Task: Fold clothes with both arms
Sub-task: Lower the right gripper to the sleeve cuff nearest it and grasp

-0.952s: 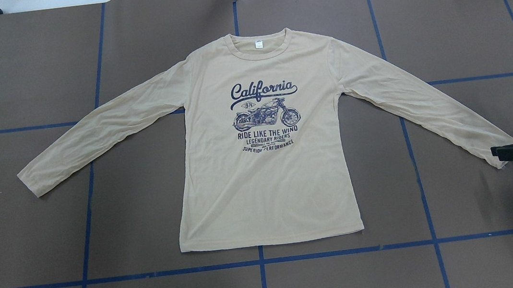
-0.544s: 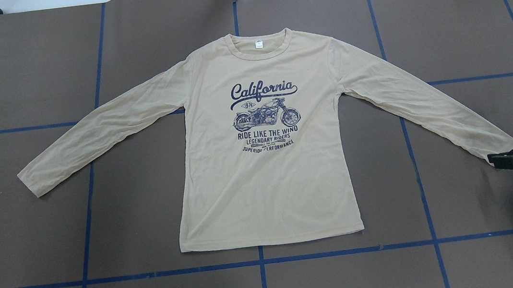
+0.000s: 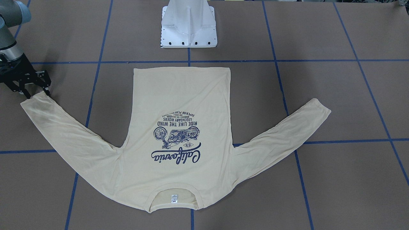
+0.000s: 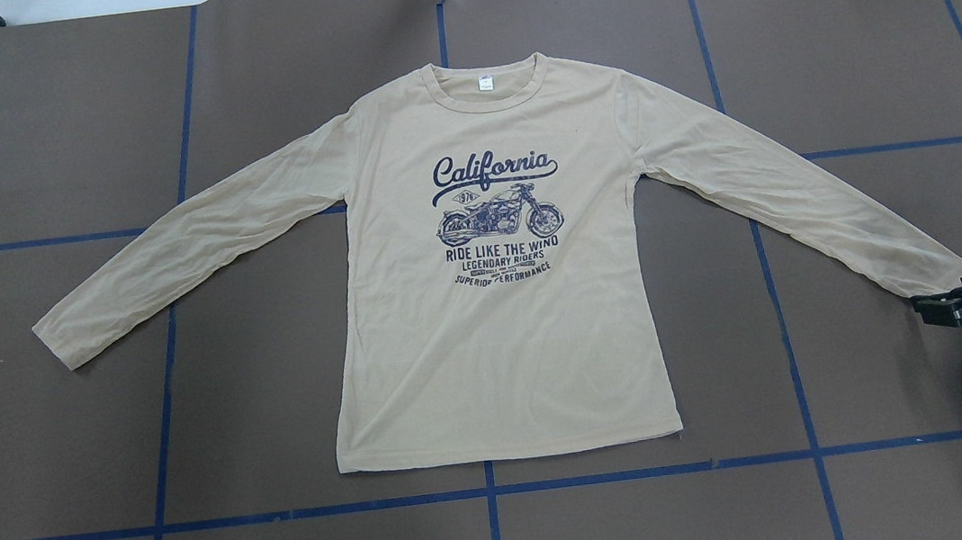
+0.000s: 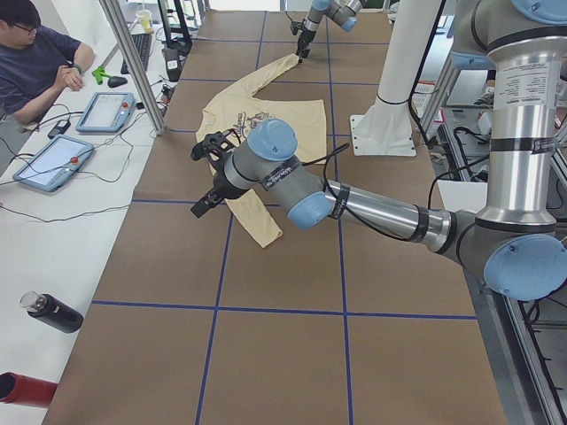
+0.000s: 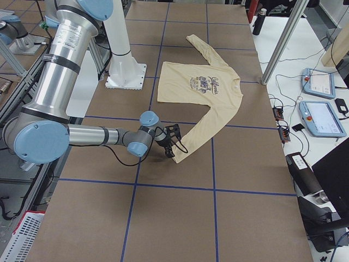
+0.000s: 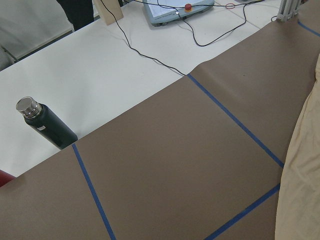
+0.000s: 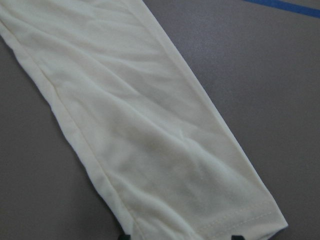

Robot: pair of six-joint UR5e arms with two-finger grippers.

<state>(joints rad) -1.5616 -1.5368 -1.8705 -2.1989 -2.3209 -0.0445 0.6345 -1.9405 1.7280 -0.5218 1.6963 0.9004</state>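
Note:
The clothes are one cream long-sleeved shirt (image 4: 499, 349) that lies flat, print up, sleeves spread, collar at the far side. My right gripper (image 4: 936, 307) is low at the end of the right sleeve (image 4: 849, 237). It is partly open and closing, its fingertips on either side of the cuff (image 8: 210, 210), as the front view also shows at the gripper (image 3: 35, 91). My left gripper (image 5: 202, 175) hovers above the table near the left sleeve's cuff (image 5: 266, 232); I cannot tell if it is open or shut. The left wrist view catches only a sleeve edge (image 7: 305, 165).
The white pedestal base (image 3: 188, 28) stands behind the shirt's hem. A black bottle (image 7: 45, 125) rests on the white bench past the table's left end, with teach pendants (image 5: 53, 159) and a seated person (image 5: 35, 62). Blue tape lines cross the brown table cover (image 4: 191, 430).
My right gripper has dropped and crept a little inward, now down at the right sleeve's cuff. The shirt has not moved.

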